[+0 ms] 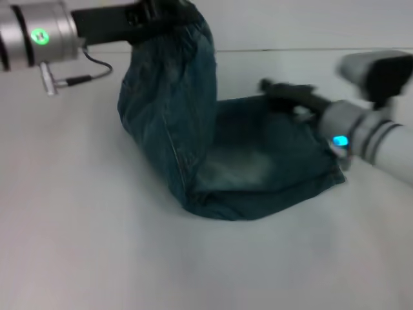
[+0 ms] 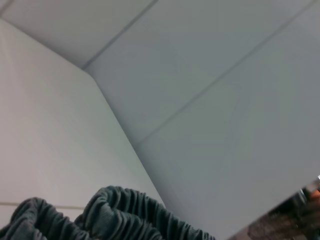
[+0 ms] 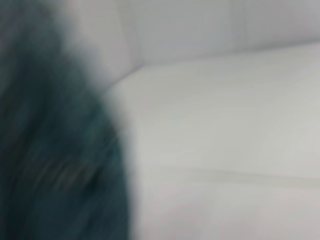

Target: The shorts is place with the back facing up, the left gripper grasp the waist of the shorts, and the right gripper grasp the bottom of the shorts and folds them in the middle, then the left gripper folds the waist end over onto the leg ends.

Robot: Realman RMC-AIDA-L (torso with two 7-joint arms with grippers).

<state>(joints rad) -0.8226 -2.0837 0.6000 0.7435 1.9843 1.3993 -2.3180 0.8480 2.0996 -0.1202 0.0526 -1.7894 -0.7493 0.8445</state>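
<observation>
The blue-green denim shorts (image 1: 245, 168) lie folded on the white table, with one end pulled up into a tall hanging sheet (image 1: 168, 97). My left gripper (image 1: 169, 14) holds that raised end at the top of the head view, shut on the cloth. The left wrist view shows the gathered elastic waistband (image 2: 125, 215) bunched right at the camera. My right gripper (image 1: 271, 87) pinches the far right edge of the flat part, blurred. In the right wrist view the shorts (image 3: 50, 150) are a dark smear beside bare table.
The white table (image 1: 77, 213) stretches on all sides of the shorts. A thin black cable (image 1: 97, 64) loops under the left arm. Behind the table a pale wall (image 2: 200, 75) rises.
</observation>
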